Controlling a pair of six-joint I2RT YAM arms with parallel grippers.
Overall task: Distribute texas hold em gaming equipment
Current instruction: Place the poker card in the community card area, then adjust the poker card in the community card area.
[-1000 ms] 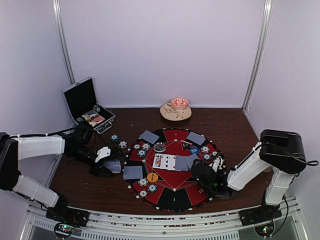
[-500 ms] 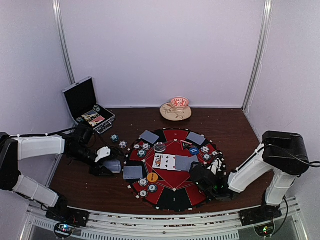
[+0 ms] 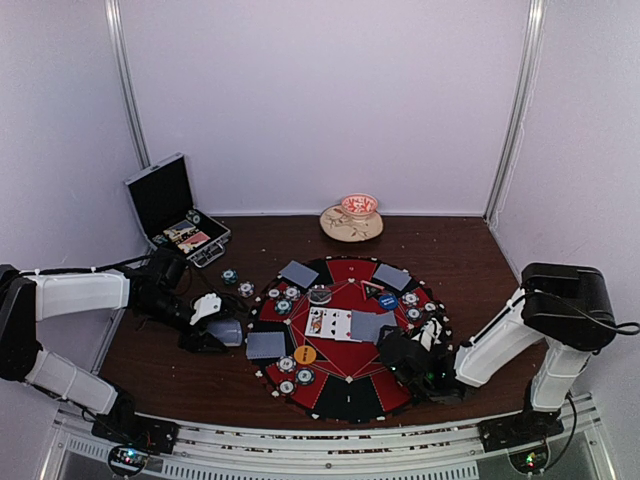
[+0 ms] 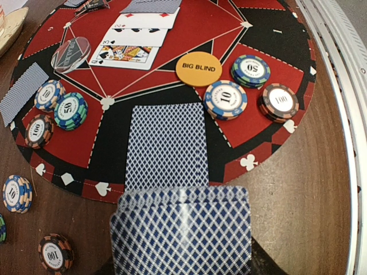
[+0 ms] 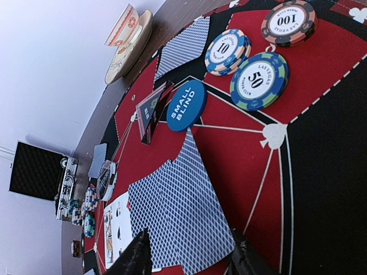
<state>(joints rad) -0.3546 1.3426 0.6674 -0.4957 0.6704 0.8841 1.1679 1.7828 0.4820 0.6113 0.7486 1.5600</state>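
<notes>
Card stack [image 4: 180, 235] in left tool [image 3: 212, 336], right tool [image 5: 189, 258] agape.

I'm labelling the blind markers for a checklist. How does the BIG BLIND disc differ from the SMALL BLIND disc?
The BIG BLIND disc is orange with dark lettering, while the SMALL BLIND disc is blue with white lettering. The BIG BLIND disc lies on the near-left part of the round mat, on the left arm's side. The SMALL BLIND disc lies on the right part, farther back. Both are round, carry printed words and lie flat on the mat.
</notes>
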